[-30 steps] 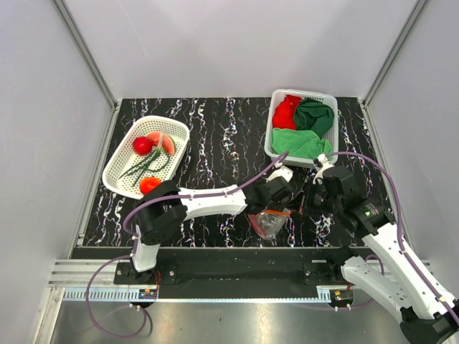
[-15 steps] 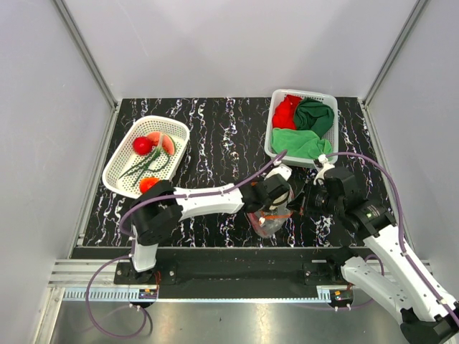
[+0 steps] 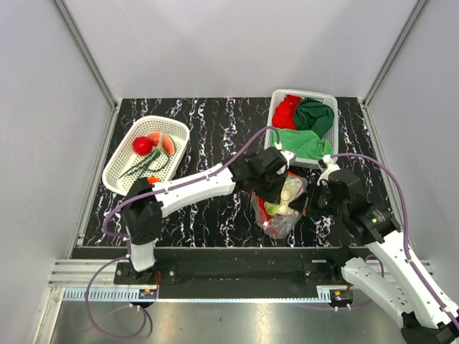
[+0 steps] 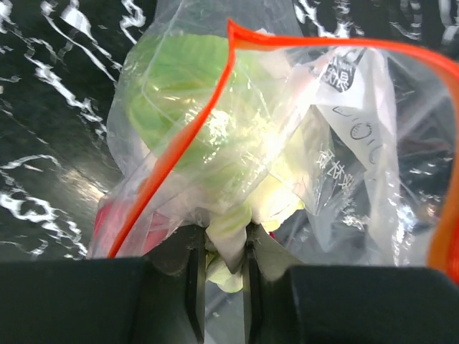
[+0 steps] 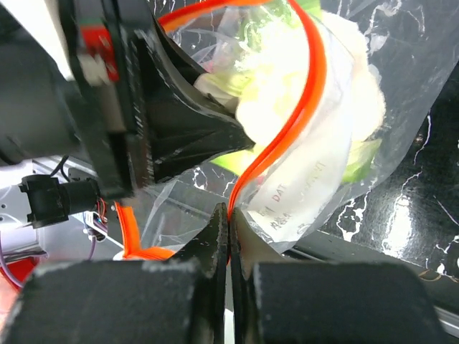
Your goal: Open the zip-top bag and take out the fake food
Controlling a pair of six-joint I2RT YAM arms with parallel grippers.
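Observation:
The zip-top bag (image 3: 276, 221) is clear plastic with an orange-red zip strip (image 4: 188, 147) and hangs open between the two arms. My left gripper (image 3: 282, 193) reaches into its mouth and is shut on a leaf of the pale green cabbage (image 4: 183, 89), a piece of the fake food. The cabbage (image 3: 288, 192) sits at the bag's mouth, still partly wrapped in plastic. My right gripper (image 3: 310, 204) is shut on the zip strip (image 5: 287, 136), pinching the bag's rim (image 5: 231, 215). Something red (image 4: 107, 218) shows lower in the bag.
A white mesh basket (image 3: 118, 179) at the left holds a red round fruit (image 3: 142, 145), a watermelon slice (image 3: 166, 143) and green pieces. Another white basket (image 3: 271, 136) at the back right holds red and green cloths. The table's front edge lies just below the bag.
My left gripper went from open to shut on the cabbage inside the bag, then rose and moved away with it. The bag has lifted and stretched; the right gripper kept its hold.

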